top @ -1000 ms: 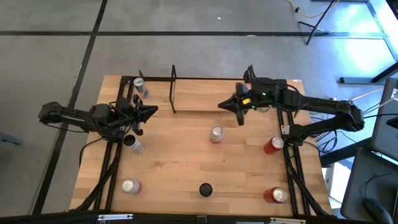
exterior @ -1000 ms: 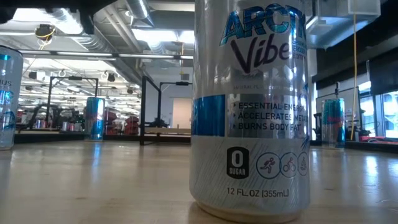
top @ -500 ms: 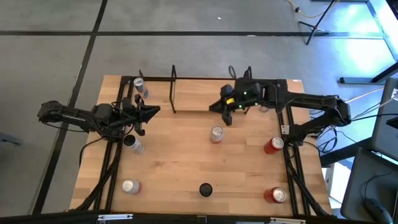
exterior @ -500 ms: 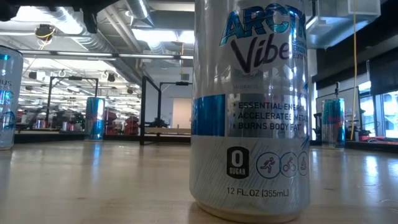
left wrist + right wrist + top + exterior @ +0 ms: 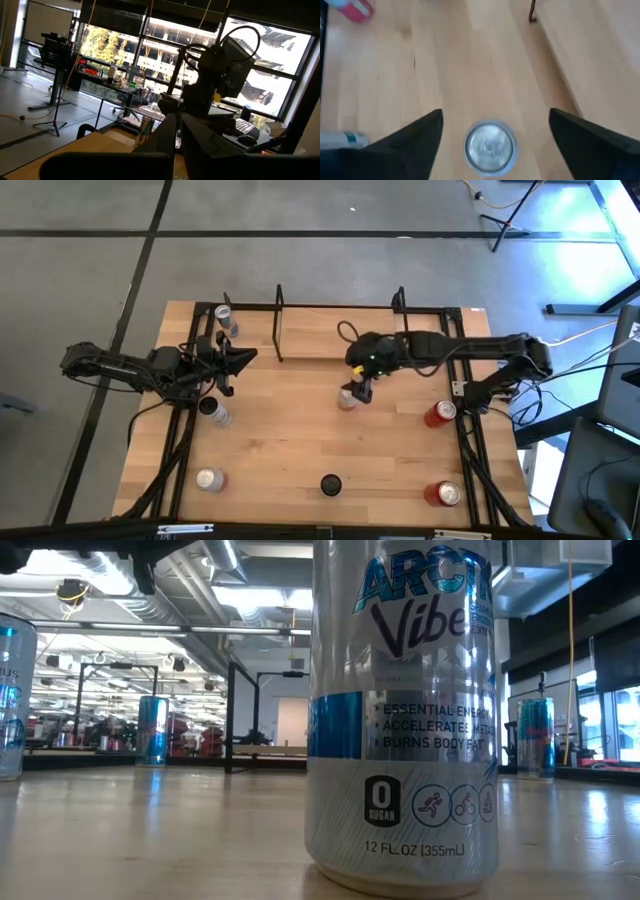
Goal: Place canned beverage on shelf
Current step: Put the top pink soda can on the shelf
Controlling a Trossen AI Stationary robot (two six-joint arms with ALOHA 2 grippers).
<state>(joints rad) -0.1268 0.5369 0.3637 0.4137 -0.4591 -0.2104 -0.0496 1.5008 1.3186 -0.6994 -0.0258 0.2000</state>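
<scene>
A silver canned beverage [image 5: 346,399] stands upright on its base on the tabletop, in front of the shelf [image 5: 312,348], a light plank between two black wire frames. My right gripper [image 5: 356,387] hovers open just above it. In the right wrist view the can's top [image 5: 490,146] shows between the two spread fingers, which stand on either side without touching it. My left gripper [image 5: 241,358] is shut and empty at the table's left, level above the wood.
More cans stand around: one at the far left [image 5: 225,318], two on the left side [image 5: 213,411] [image 5: 208,478], a dark-topped one near the front [image 5: 330,484], large in the low view [image 5: 400,710], and two red ones at the right [image 5: 440,413] [image 5: 445,493].
My right gripper has swung from beside the shelf's right frame toward the table's near edge and a little left, coming down over the middle silver can, and its fingers have opened. The can has stayed where it was.
</scene>
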